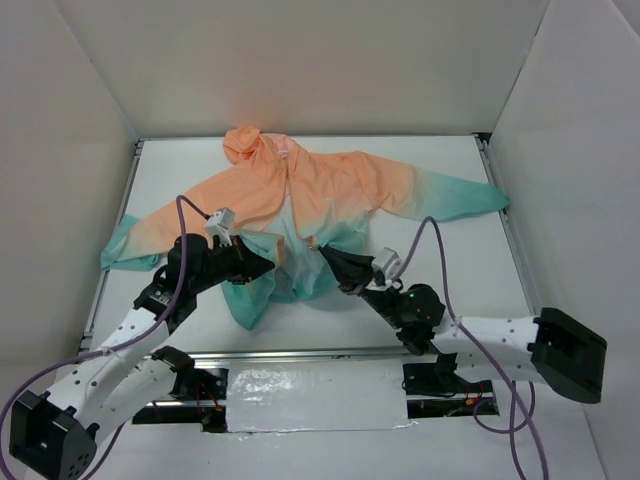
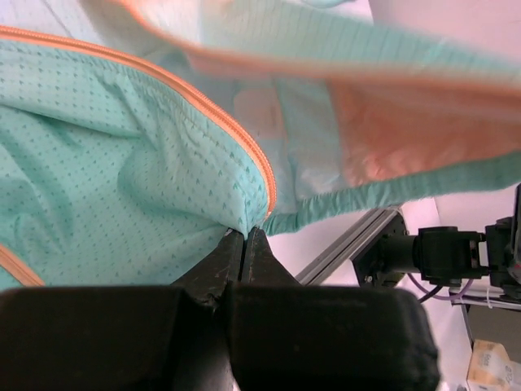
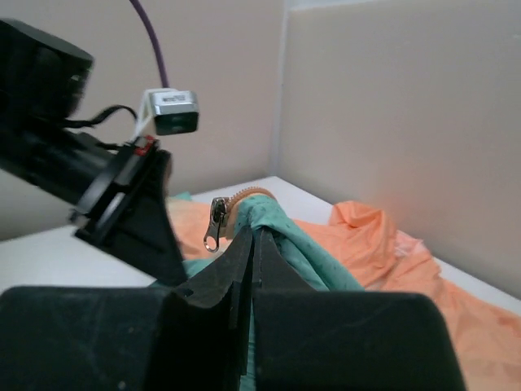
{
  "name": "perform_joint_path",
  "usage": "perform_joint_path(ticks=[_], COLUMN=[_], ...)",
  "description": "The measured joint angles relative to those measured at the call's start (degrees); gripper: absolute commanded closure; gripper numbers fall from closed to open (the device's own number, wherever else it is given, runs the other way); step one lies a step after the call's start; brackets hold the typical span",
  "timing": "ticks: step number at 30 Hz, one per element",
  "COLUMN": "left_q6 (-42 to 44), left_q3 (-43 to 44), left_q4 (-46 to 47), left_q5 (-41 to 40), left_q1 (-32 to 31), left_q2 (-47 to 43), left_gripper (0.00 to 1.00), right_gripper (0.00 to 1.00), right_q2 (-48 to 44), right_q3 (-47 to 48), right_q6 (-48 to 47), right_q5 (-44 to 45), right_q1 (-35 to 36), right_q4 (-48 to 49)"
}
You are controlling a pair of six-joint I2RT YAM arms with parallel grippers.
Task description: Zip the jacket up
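While both arms reach forward from the near edge and angle toward each other, the left hand (image 1: 268, 262) is pinched shut on the teal hem of the jacket (image 1: 320, 185) at the foot of its orange zipper (image 2: 236, 130). The right hand (image 1: 325, 257) pinches teal fabric just beside the metal slider (image 3: 217, 221). The jacket lies spread on the white desk (image 1: 450, 280), hood toward the far side, and pale walls (image 1: 300, 60) enclose three sides.

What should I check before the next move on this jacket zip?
1. Left gripper shut on the jacket hem corner: ok.
2. Right gripper shut on fabric beside the zipper slider: ok.
3. Slider itself gripped: not ok, it hangs free.
4. Both sides seated in the slider: cannot tell.
5. Grippers clear of each other: ok.
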Motion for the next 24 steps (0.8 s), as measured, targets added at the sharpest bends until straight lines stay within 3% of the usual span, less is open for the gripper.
perform_joint_path(ticks=[5, 9, 17, 24], left_q6=[1.49, 1.53, -0.74, -6.60], left_q3=[3.78, 5.20, 2.58, -2.19], left_q4=[-0.63, 2.75, 12.20, 17.00], left_q5=[-0.52, 0.07, 4.63, 7.54], left_q1=[0.04, 0.07, 0.07, 0.07], left_q2=[-1.09, -3.85, -6.40, -7.52], left_gripper=[1.00, 1.00, 1.00, 1.00], right_gripper=[1.00, 1.00, 1.00, 1.00], right_q2=[-14.84, -20.70, -17.05, -12.72], right_q3=[-1.44, -1.22, -1.27, -1.90], right_q6=[11.78, 21.88, 35.91, 40.65], right_q5=[-2.14, -2.32, -1.79, -1.09], right_q1=[0.00, 0.07, 0.63, 0.68], right_q4=[-10.54, -16.22, -30.64, -27.69])
